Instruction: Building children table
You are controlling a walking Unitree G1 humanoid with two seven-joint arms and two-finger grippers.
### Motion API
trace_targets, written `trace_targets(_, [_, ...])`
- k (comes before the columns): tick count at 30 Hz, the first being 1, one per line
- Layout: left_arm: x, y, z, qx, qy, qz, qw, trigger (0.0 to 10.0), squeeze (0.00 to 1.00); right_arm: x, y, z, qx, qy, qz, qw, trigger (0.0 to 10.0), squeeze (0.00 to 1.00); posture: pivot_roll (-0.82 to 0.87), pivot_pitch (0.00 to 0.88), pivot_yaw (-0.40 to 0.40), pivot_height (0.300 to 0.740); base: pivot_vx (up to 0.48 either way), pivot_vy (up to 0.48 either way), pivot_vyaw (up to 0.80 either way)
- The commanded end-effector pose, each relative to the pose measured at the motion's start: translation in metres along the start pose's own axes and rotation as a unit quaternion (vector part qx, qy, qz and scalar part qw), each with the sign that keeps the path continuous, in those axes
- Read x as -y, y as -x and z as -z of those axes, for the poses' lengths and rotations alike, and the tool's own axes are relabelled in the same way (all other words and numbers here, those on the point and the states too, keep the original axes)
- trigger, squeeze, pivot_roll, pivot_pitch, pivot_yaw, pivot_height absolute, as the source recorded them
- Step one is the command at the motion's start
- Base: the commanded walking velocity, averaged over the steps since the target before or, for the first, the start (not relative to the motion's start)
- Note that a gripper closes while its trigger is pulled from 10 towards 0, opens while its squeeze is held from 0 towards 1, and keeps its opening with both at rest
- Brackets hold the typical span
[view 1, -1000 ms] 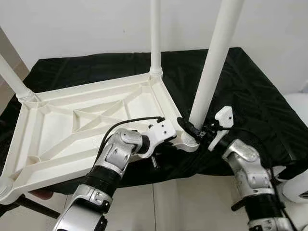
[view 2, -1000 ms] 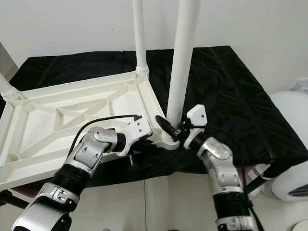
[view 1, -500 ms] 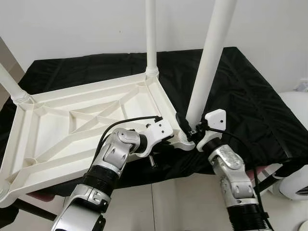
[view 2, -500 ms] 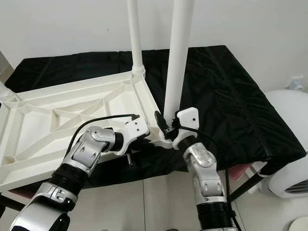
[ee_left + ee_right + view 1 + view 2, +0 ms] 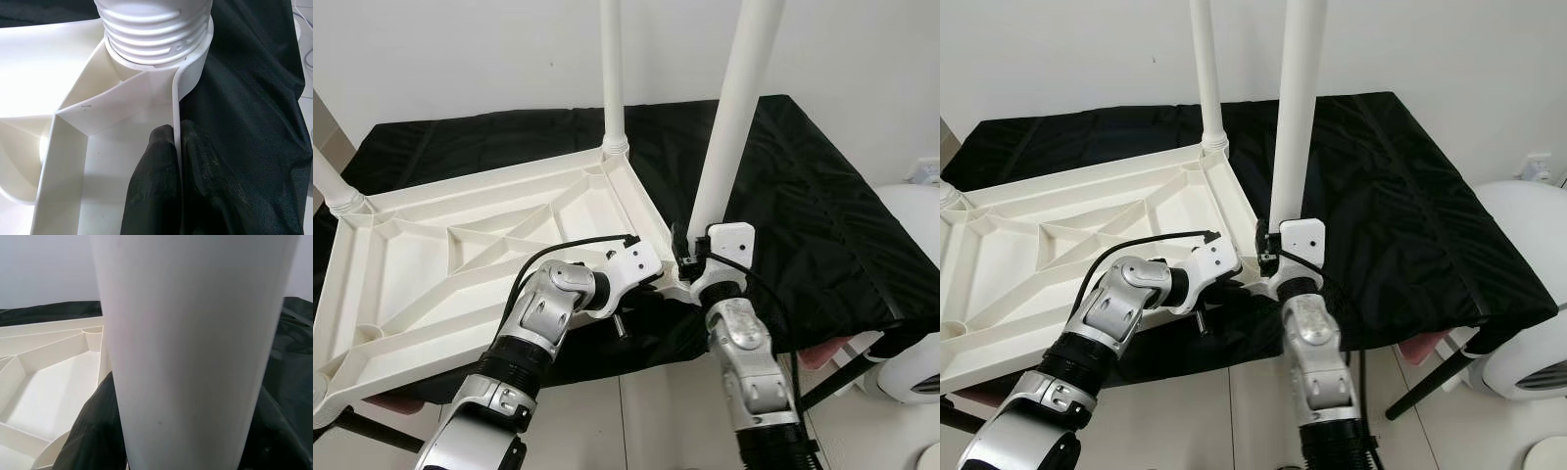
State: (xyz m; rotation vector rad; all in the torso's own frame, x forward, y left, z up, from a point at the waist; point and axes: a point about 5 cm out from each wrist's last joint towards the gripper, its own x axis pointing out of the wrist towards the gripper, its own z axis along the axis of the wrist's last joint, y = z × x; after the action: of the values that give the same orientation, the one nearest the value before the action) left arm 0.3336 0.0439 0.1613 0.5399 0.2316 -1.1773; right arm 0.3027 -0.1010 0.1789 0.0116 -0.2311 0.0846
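Note:
A white plastic table top (image 5: pixel 460 245) lies upside down on a black cloth. Three white legs stand up from its corners: one at the far corner (image 5: pixel 610 69), one at the left (image 5: pixel 333 181), and the near right leg (image 5: pixel 729 117). My left gripper (image 5: pixel 177 132) is shut on the table top's rim, one finger (image 5: pixel 154 186) inside and one outside, just below the ribbed base (image 5: pixel 151 29) of the near right leg. My right gripper (image 5: pixel 690 257) is shut on that leg low down, its fingers (image 5: pixel 93 431) wrapping both sides of the leg (image 5: pixel 190 333).
The black cloth (image 5: pixel 803 196) covers a larger table whose front edge runs just past the white corner. A white rounded appliance (image 5: pixel 915 333) stands on the floor at the right, beside a dark table leg (image 5: pixel 1430 382). A pale wall is close behind.
My right forearm has swung from the right to below the near right leg, with the gripper staying at the leg's base. The left gripper has kept its hold. The camera has shifted slightly.

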Motion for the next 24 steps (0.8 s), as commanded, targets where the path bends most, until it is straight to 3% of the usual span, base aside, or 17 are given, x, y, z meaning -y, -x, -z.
trace_targets(1, [-0.012, 0.002, -0.001, 0.007, -0.007, -0.116, 0.993, 10.0, 0.00, -0.006, 0.004, 0.016, -0.048, -0.024, 0.013, 0.998, 10.0, 0.00, -0.13, 0.097, 0.080, 0.740, 0.000, 0.000, 0.00])
trace_targets(10, [-0.012, 0.002, -0.002, 0.008, -0.006, -0.117, 0.993, 10.0, 0.00, -0.004, 0.005, 0.015, -0.045, -0.009, 0.028, 0.999, 10.0, 0.00, -0.14, 0.096, 0.076, 0.740, 0.000, 0.000, 0.00])
trace_targets(11, [-0.011, 0.002, -0.002, 0.009, -0.005, -0.116, 0.993, 10.0, 0.00, -0.003, 0.005, 0.015, -0.046, -0.014, 0.022, 0.999, 10.0, 1.00, -0.14, 0.096, 0.073, 0.740, 0.000, 0.000, 0.00])
trace_targets(24, [-0.009, 0.001, -0.001, 0.011, -0.002, -0.117, 0.993, 10.0, 0.00, 0.013, 0.003, 0.009, -0.026, -0.008, -0.018, 0.999, 10.0, 1.00, -0.14, 0.086, 0.063, 0.740, 0.000, 0.000, 0.00])
